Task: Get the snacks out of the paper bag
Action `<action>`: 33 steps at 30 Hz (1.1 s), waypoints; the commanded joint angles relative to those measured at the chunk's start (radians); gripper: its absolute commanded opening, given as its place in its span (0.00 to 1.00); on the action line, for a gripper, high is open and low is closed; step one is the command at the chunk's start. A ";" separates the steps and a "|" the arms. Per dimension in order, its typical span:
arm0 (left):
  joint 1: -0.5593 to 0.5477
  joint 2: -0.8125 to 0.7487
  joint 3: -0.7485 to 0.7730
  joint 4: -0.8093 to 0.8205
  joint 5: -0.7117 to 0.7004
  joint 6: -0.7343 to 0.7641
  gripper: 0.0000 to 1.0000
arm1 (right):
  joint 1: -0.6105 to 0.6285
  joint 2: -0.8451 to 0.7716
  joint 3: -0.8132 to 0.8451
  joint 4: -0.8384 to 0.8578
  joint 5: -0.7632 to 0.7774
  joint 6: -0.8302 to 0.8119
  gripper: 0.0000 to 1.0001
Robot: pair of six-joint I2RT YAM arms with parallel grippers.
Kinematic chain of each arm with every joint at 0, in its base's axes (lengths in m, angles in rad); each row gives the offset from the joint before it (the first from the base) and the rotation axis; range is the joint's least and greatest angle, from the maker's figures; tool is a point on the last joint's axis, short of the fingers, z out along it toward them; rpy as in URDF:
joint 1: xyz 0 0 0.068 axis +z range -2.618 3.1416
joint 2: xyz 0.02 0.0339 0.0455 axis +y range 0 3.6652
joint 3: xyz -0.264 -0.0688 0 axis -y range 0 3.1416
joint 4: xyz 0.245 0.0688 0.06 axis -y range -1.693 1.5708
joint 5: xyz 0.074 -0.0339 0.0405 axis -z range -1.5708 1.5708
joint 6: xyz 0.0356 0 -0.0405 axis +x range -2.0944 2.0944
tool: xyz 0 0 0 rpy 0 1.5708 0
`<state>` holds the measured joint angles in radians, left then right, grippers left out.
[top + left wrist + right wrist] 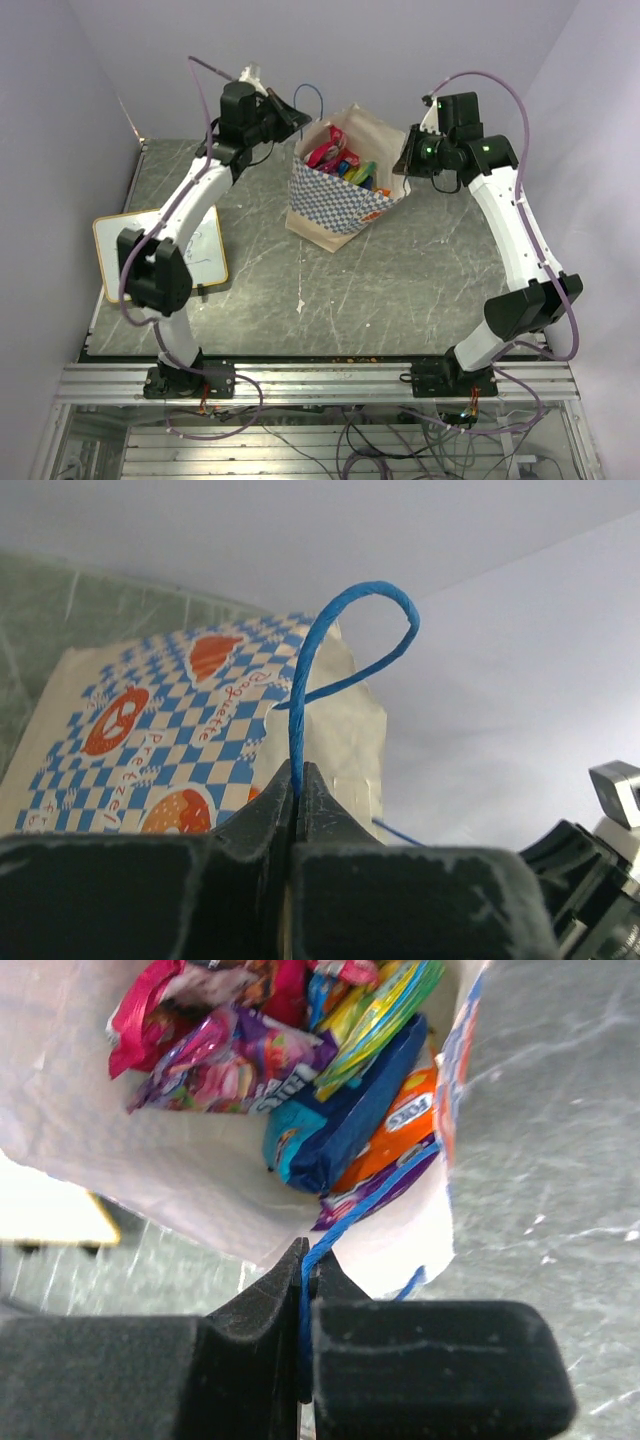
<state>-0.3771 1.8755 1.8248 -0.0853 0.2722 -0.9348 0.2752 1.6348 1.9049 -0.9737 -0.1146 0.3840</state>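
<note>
Snacks (250, 1070) lie heaped inside the paper bag (335, 205), just ahead of and below my right hand (305, 1265): pink, purple, blue, green and orange packets, none out yet. That hand is pinched tight on the right cord handle (370, 1200). My left hand (298, 775) is likewise closed on the left cord handle (335, 620), whose loop rises above my fingertips. The bag rests on the tabletop (420, 280) between my two hands, mouth spread. I judge this the opening step. Next, one hand must release its cord, widen and reach down for a top packet while the other steadies the bag.
</note>
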 commanded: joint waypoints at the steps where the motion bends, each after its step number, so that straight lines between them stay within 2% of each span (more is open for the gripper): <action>1: -0.009 -0.249 -0.153 0.049 -0.010 -0.025 0.07 | 0.029 -0.094 -0.080 0.059 -0.301 -0.065 0.00; 4: -0.011 -0.373 -0.276 0.022 -0.031 -0.032 0.07 | 0.095 -0.130 -0.091 0.086 -0.355 -0.112 0.00; 7: -0.014 -0.484 -0.333 -0.109 -0.070 0.002 0.07 | 0.164 -0.155 -0.083 0.098 -0.364 -0.149 0.00; 15: -0.016 -0.802 -0.479 -0.406 -0.254 0.026 0.07 | 0.213 -0.258 -0.201 0.177 -0.451 -0.145 0.00; 20: -0.016 -0.889 -0.552 -0.535 -0.263 -0.007 0.07 | 0.254 -0.258 -0.198 0.164 -0.424 -0.157 0.00; 24: -0.016 -0.926 -0.552 -0.609 -0.279 -0.025 0.08 | 0.283 -0.256 -0.157 0.129 -0.313 -0.171 0.00; 25: -0.016 -0.933 -0.538 -0.642 -0.300 -0.020 0.11 | 0.285 -0.256 -0.157 0.123 -0.290 -0.169 0.00; 31: -0.016 -0.930 -0.405 -0.850 -0.442 0.011 0.58 | 0.292 -0.267 -0.191 0.141 -0.311 -0.165 0.00; 33: -0.015 -0.913 -0.352 -0.935 -0.493 0.036 0.66 | 0.294 -0.265 -0.185 0.139 -0.301 -0.166 0.00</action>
<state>-0.3882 0.9627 1.3697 -0.8612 -0.0948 -0.9298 0.5625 1.3983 1.6962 -0.9020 -0.4335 0.2283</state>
